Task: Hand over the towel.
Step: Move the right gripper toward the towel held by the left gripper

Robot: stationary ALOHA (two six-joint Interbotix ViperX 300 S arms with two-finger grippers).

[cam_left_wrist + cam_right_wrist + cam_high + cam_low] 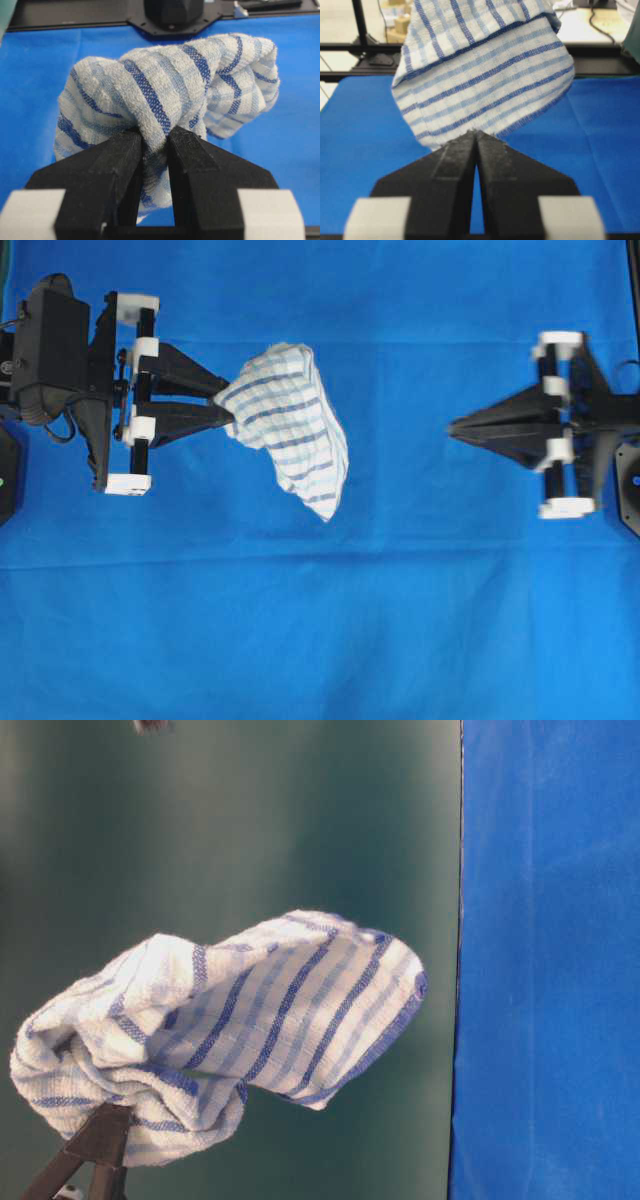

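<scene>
Above the desk (320, 640), the left hand (228, 407) gripped the towel (290, 425); well right of it, the right hand (452, 427) sat closed, empty.

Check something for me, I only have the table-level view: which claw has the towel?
Observer: The left claw. It pinches a fold of the towel.
Operator: Where's the right claw?
Observer: In the overhead view the right claw sits off to the right, apart from the towel, with bare blue cloth between them.
Operator: Open or shut?
Observer: Its wrist view shows the tips together, with nothing between them.
</scene>
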